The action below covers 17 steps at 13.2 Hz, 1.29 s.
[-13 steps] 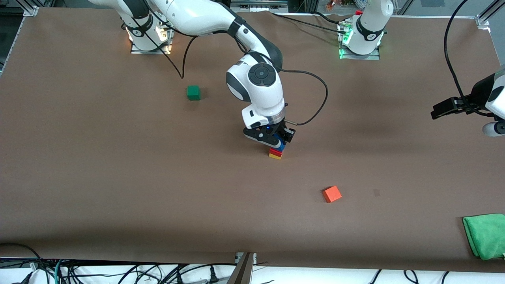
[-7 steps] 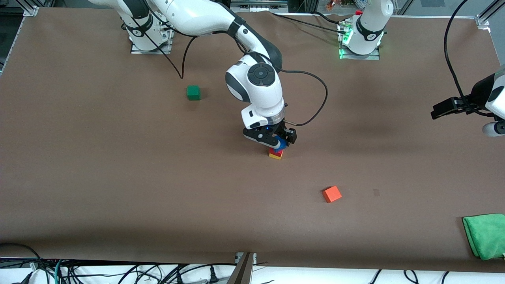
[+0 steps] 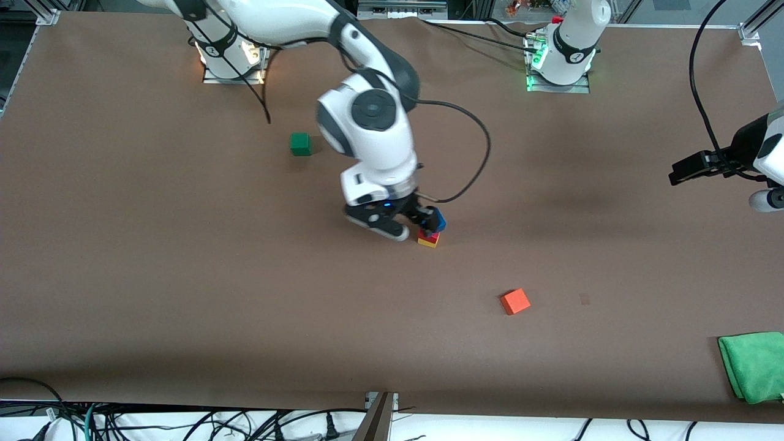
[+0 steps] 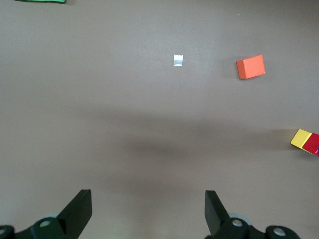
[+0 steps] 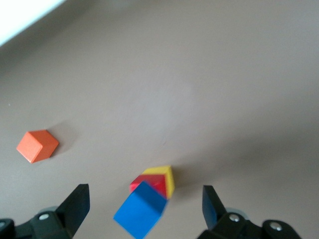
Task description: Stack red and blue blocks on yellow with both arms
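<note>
A yellow cube (image 3: 427, 242) stands on the table's middle with a red cube (image 3: 429, 235) on it. A blue cube (image 3: 437, 220) is on top, tilted and shifted toward the left arm's end. My right gripper (image 3: 416, 220) is open beside the stack. In the right wrist view its gripper (image 5: 144, 191) is spread wide. The tilted blue cube (image 5: 140, 209) lies between the fingers, touching neither, over the red cube (image 5: 149, 182) and the yellow cube (image 5: 164, 177). My left gripper (image 3: 678, 173) waits open (image 4: 148, 196) over bare table at the left arm's end.
An orange cube (image 3: 515, 301) lies nearer the front camera than the stack, also in the wrist views (image 4: 250, 66) (image 5: 37, 145). A green cube (image 3: 300, 144) sits toward the right arm's base. A green cloth (image 3: 753, 365) lies at the near corner.
My right gripper let go of the blue cube and moved toward the right arm's end. The blue cube now sits tilted on the red one. The left arm has not moved.
</note>
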### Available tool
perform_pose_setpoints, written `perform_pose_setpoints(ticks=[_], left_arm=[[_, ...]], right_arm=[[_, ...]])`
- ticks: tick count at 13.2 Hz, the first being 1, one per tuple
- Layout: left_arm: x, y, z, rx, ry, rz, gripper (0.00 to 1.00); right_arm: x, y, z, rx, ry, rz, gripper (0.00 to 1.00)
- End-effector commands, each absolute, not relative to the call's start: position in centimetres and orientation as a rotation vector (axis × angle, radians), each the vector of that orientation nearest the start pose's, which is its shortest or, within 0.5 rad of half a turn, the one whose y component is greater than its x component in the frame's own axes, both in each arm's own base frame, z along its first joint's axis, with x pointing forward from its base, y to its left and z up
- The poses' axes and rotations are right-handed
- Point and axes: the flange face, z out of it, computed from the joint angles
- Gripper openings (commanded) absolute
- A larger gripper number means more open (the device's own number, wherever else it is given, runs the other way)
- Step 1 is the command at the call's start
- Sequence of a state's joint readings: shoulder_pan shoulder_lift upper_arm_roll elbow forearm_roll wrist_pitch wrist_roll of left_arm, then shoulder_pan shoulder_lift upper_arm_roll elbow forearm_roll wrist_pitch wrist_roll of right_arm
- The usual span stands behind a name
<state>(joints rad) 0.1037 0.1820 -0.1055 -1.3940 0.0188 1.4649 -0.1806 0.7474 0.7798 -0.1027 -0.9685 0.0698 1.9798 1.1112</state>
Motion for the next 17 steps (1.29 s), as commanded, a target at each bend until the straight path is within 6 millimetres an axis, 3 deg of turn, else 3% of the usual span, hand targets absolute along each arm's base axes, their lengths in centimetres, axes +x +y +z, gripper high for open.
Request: perform_pose_setpoints(ticks=[1,4,11,12,14,17], left_arm=[[59.7,0.8,59.4,-3.136,-0.261,0.179,1.0],[59.8,0.8,59.2,-3.137,-0.261,0.184,1.0],[59.8,0.7,59.2,-3.138,-0.261,0.184,1.0],[59.8,0.7,59.2,-3.138,-0.261,0.184,1.0],[59.8,0.8,59.2,-3.138,-0.264,0.184,1.0],[59.8,0.7,59.2,-3.138,-0.261,0.184,1.0]], right_arm=[[62.4,41.1,47.3,-2.945,0.574,-0.13,1.0],[62.1,31.8,50.5,-3.005,0.359,-0.004,1.0],[52.6,12.4,55.8,-3.04,-0.028,0.015,1.0],[51.9,10.4,56.1,-3.071,-0.066,0.023,1.0],[51.5,8.6,56.8,-3.117,-0.122,0.051,1.0],[52.0,8.6,57.7,-3.121,-0.132,0.028,1.0]])
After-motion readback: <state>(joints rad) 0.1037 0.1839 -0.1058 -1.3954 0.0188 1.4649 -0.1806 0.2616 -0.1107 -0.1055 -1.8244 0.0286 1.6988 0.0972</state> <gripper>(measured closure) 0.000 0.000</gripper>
